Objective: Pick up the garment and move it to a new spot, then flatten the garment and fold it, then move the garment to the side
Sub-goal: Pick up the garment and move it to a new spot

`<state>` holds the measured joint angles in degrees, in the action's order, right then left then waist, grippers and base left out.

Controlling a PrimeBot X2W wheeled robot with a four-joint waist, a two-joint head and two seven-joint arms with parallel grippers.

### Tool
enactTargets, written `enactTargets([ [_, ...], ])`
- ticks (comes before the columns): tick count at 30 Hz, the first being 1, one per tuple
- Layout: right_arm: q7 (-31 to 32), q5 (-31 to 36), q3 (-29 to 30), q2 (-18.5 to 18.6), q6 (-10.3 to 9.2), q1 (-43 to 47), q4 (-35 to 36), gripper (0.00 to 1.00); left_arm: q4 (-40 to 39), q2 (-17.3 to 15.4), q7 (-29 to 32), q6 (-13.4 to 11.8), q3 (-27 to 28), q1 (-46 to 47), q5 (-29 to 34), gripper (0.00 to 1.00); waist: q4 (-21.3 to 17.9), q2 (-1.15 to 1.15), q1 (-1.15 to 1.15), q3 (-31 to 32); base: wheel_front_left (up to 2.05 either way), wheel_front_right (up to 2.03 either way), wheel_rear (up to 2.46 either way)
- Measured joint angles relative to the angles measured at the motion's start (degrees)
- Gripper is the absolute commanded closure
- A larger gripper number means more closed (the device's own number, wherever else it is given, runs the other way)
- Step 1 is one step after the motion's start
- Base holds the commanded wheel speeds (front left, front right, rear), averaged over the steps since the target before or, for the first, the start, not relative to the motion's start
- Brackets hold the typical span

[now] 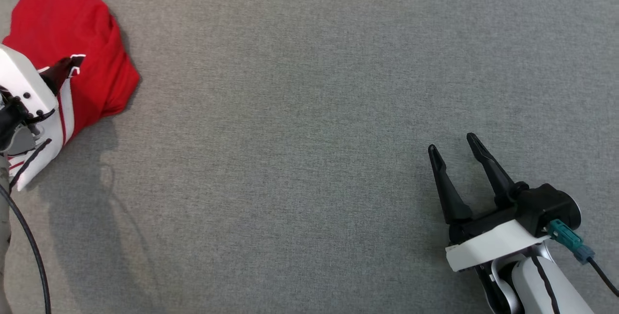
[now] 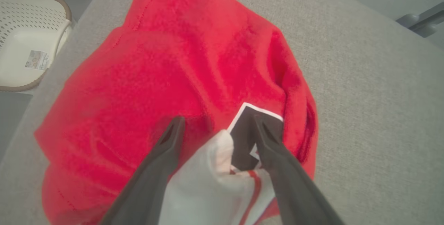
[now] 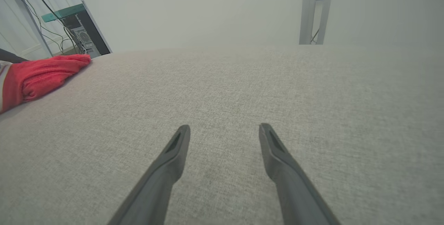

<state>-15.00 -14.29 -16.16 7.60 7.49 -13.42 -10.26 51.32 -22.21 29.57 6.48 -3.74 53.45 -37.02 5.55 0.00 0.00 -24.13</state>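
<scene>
The garment (image 1: 67,19) is a crumpled red piece with a white, red-striped part and a black patch, lying at the far left of the grey table. My left gripper (image 2: 218,122) hangs open just over its near edge, and a white fold rises between the two fingers (image 2: 166,155) without being pinched. In the head view the left arm's white wrist (image 1: 22,82) covers part of the cloth. My right gripper (image 1: 451,143) rests open and empty low over the bare table at the lower right, far from the garment (image 3: 38,74). The garment (image 2: 173,62) bunches ahead of the left fingers.
The grey fabric tabletop (image 1: 309,135) stretches wide between the two arms. A white perforated basket (image 2: 20,44) stands on the floor beyond the table's edge near the garment. Past the far edge are a computer rack (image 3: 79,34) and metal posts (image 3: 314,10).
</scene>
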Motion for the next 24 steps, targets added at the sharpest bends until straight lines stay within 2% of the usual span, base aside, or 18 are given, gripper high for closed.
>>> enactTargets([
  [7,0.0,-0.1,0.1,0.0,0.0,-0.1,0.0,0.0,4.8,-0.8,5.7,-1.5,-1.9,3.4,0.8,0.0,-1.8,0.0,0.0,-1.6,0.0,0.0,0.0],
  [13,0.0,-0.1,-0.1,-0.1,0.0,-0.5,-0.4,0.0,6.6,-0.7,5.5,-2.5,-2.6,4.5,1.3,0.0,-1.6,0.0,0.0,-1.9,0.0,0.0,0.0],
  [14,0.0,-0.1,-0.2,-0.1,0.0,-0.6,-0.4,0.0,6.9,-0.6,5.5,-2.4,-2.7,4.5,1.3,0.66,-1.6,0.0,0.0,-2.0,0.0,0.0,0.0],
  [15,0.0,-0.1,-0.2,-0.1,0.0,-0.7,-0.5,0.0,7.0,-0.6,5.5,-2.4,-2.8,4.6,1.2,1.0,-1.6,0.0,0.0,-2.0,0.0,0.0,0.0],
  [19,0.0,-0.1,-0.2,0.0,0.0,-1.2,-0.7,0.0,7.7,-0.5,5.0,-2.0,-2.9,5.1,1.1,1.0,-1.3,0.0,0.0,-2.3,0.0,0.0,0.0],
  [24,0.0,-0.2,-0.4,0.0,0.0,-1.3,-1.3,0.0,7.6,-0.6,1.1,-1.5,-2.8,5.5,1.0,1.0,-1.1,0.0,0.0,-1.8,0.0,0.0,0.0],
])
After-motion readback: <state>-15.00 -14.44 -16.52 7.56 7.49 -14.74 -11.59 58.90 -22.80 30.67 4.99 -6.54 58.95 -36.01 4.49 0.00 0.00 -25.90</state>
